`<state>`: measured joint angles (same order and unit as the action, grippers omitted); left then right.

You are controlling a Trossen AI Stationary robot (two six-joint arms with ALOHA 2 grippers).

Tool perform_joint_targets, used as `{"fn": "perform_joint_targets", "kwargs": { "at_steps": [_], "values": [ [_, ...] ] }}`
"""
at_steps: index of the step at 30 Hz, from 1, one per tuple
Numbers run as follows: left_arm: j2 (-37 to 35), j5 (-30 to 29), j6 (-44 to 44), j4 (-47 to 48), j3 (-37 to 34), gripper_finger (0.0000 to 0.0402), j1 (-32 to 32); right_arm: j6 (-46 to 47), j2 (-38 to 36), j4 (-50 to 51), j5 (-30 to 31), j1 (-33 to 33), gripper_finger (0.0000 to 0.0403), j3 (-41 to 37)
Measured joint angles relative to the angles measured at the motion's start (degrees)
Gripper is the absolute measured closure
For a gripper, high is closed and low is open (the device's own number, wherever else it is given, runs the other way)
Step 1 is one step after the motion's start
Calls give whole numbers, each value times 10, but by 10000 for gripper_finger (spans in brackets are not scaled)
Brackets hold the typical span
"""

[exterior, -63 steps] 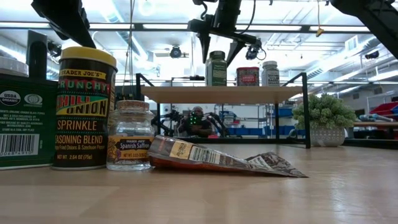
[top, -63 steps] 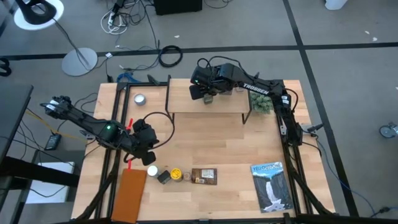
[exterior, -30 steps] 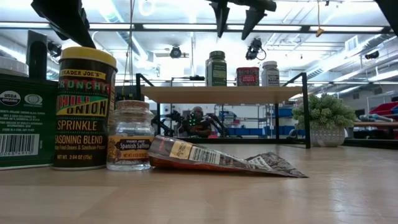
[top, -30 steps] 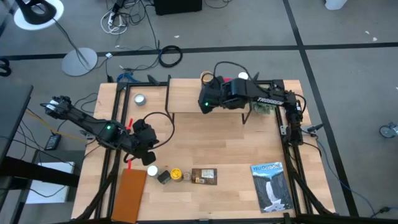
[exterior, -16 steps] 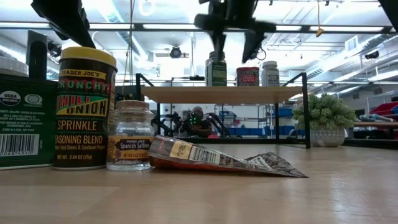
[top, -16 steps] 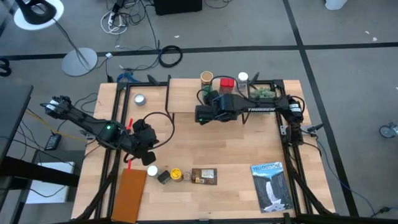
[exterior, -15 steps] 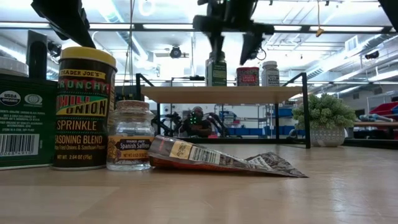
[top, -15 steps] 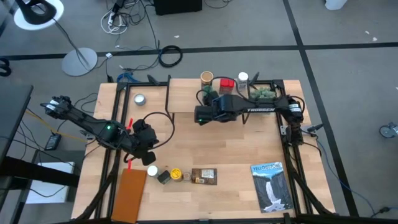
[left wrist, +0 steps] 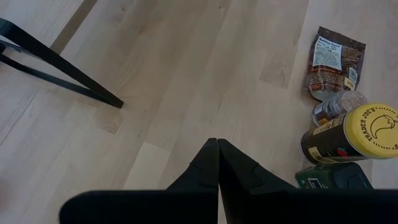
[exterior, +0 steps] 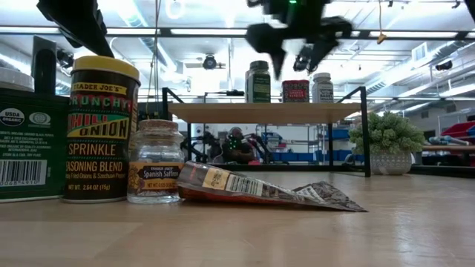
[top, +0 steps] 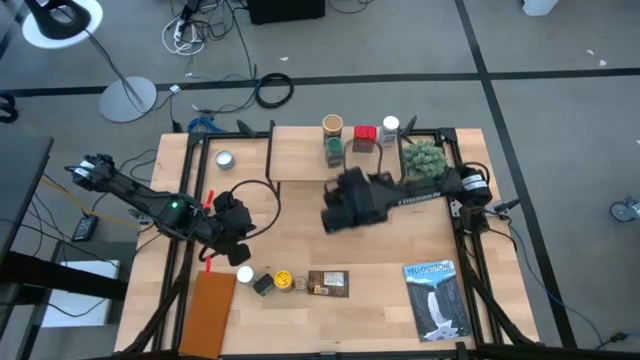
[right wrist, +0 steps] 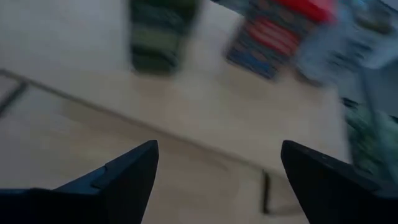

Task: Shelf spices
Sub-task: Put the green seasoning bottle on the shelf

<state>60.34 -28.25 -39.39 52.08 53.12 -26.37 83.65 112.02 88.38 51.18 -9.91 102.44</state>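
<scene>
- Nearest the table's front edge, five spices wait unshelved: a white-lidded jar, a green tin (exterior: 26,144), the yellow-topped jar (exterior: 100,127) of chili onion seasoning, a small saffron jar (exterior: 154,161) and the flat brown packet (exterior: 260,187) lying on its side, all close together.
- In the overhead view the same cluster sits by the brown board (top: 209,310), with a blue-and-white book (top: 436,298) well apart on the other side.
- Just behind that cluster, the left gripper (top: 236,246) hovers over the tabletop with its fingers (left wrist: 214,168) pressed together and nothing between them.
- At mid-table, the right gripper (top: 333,213) has pulled back off the shelf (top: 330,158) and now hangs over bare wood in front of it, jaws spread wide and empty.
- On the shelf's plank stand four jars: a tan-lidded jar, a green-lidded jar (exterior: 257,81) in front of it, a red-topped tin (exterior: 295,90) and a white-capped bottle (exterior: 321,87), all upright.
- A second ago that gripper was directly above the green-lidded jar; its retreat suggests the placement is finished and the arm is free for another pick.
- By this count, four spices are shelved and at least five remain, so the job looks under half done.
- Farthest back, a small potted plant (top: 424,158) sits beside the shelf's end and a round silver tin (top: 224,159) near the opposite corner.
</scene>
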Motion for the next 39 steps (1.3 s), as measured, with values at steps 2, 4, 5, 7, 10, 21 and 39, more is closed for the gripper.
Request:
{"fn": "perform_joint_targets", "kwargs": {
  "at_steps": [2, 4, 5, 7, 10, 21, 39],
  "values": [
    [0, 0, 2, 0, 0, 396, 0, 71, -5, 17, 3, -33, 66, -33],
    [0, 0, 2, 1, 0, 396, 0, 101, -17, 12, 5, -65, 66, -74],
    [0, 0, 3, 1, 0, 396, 0, 123, -19, 13, 6, -79, 66, -88],
    [0, 0, 2, 0, 0, 396, 0, 154, -20, 16, 8, -104, 66, -112],
    [0, 0, 2, 0, 0, 396, 0, 157, -19, -21, 20, -132, 66, -141],
    [0, -2, 2, -16, 0, 396, 0, 151, -17, -161, -71, -159, 66, -170],
    [0, -6, 2, -16, 0, 396, 0, 65, -19, -97, -62, -153, 352, -97]
  ]
}}
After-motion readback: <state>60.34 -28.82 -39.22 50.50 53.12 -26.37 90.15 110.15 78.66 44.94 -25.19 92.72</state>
